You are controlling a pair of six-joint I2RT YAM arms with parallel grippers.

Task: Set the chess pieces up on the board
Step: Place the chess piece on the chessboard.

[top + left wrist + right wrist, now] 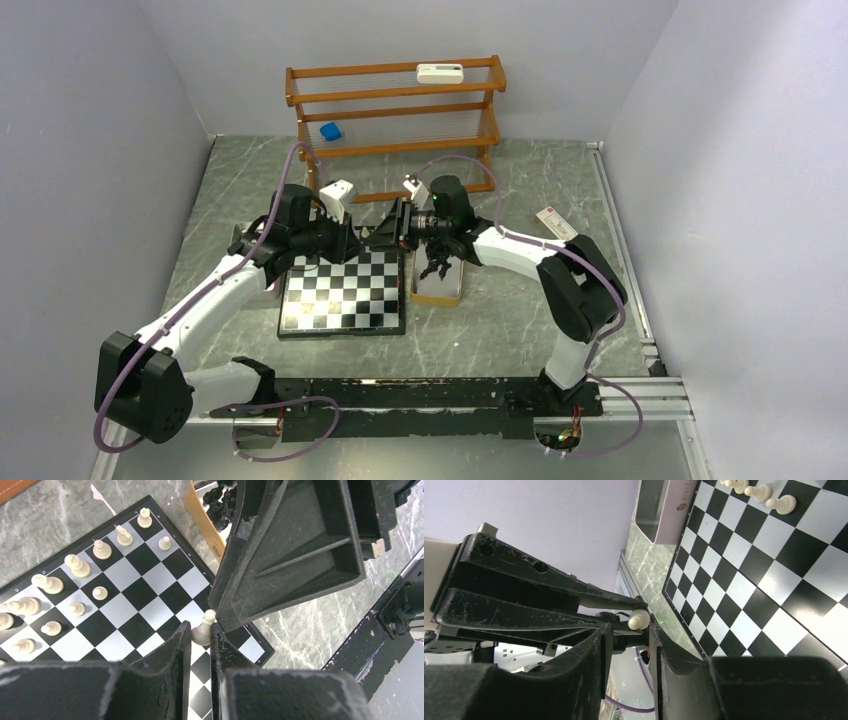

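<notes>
The desk (500,330) is surfaced in grey-green marbled sheet and is enclosed by plain lavender walls (100,150) on three sides. A black rail (440,392) is fixed along its near edge. A wooden rack (395,95) is set at the far edge, with a white device (440,72) on top and a blue object (331,131) lower down.

The board (345,312) is laid left of the centre. Cream pieces (77,566) are ranked along its far edge. Black pieces (436,262) are heaped in a tray (437,302) just right of the board.

A cream pawn (202,632) is pinched at its base by the left claw (200,628), above the board's far right corner. The right claw (629,627) is set about the pawn's head, its fingers partly apart; whether they grip cannot be told.
</notes>
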